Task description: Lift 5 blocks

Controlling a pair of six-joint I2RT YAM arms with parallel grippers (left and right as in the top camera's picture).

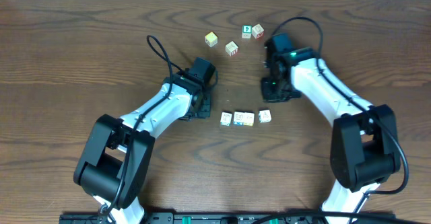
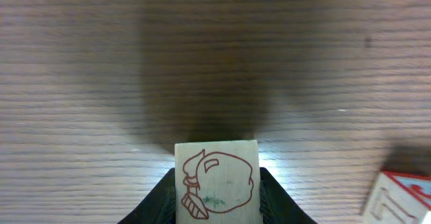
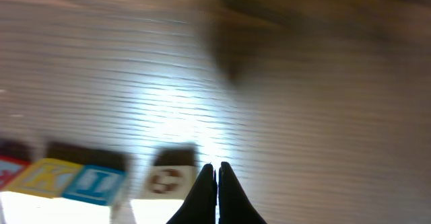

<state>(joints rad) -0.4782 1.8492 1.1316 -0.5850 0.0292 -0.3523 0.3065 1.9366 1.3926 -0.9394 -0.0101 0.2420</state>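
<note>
Left: the left gripper (image 2: 217,187), on a bent arm with its wrist turned down, clamps a picture block (image 2: 217,170) at the fingertips. A red line drawing shows on the block's pale face. Centre: a short row of blocks (image 1: 244,118) lies on the wooden table (image 1: 81,42) between the two arms, and four loose cubes (image 1: 231,48) sit scattered beyond it. Right: the right gripper (image 3: 217,177) hangs near the row's right end, fingers pinched together on nothing.
</note>
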